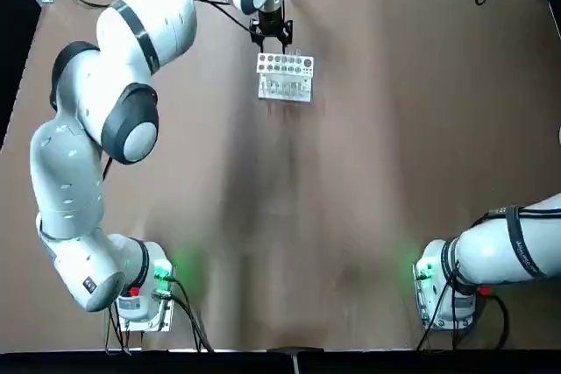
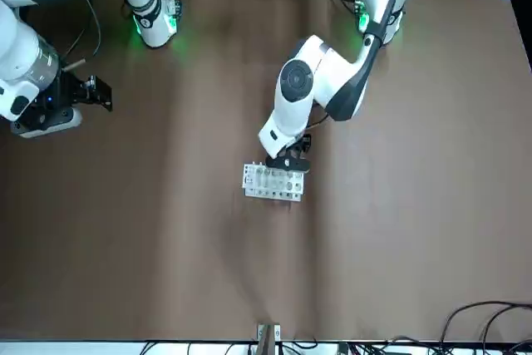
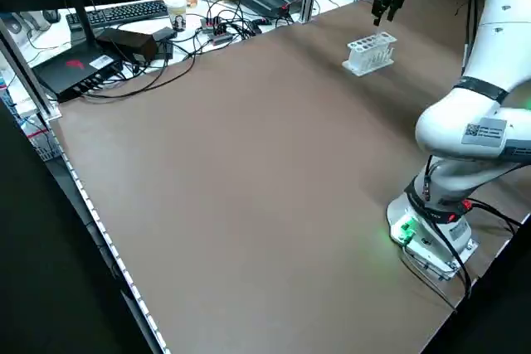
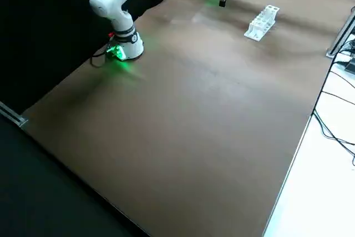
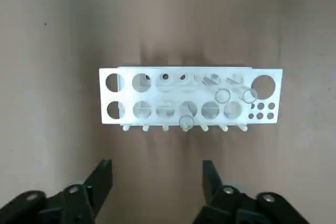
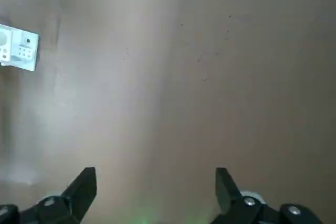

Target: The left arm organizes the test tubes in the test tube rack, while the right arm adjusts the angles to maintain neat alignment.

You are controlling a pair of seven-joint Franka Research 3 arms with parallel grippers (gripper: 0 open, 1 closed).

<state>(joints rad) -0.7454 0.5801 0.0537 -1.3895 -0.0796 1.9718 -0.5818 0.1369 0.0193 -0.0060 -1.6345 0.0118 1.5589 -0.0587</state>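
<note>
At the worktop's (image 1: 368, 216) far side, three tubes (image 5: 186, 123) tilt in the rack (image 5: 197, 95); straightening remains, both arms' fingers (image 5: 105, 187) (image 6: 84, 192) wide and empty.

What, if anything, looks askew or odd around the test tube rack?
Three clear test tubes look uneven in the upright rack: seen from the left wrist, their rims sit off-centre from the holes, so they probably lean. Nothing looks spilled.

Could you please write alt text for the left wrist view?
A white test tube rack with round holes and three clear test tubes stands on a brown table, beyond the open black fingers of the left hand.
</note>
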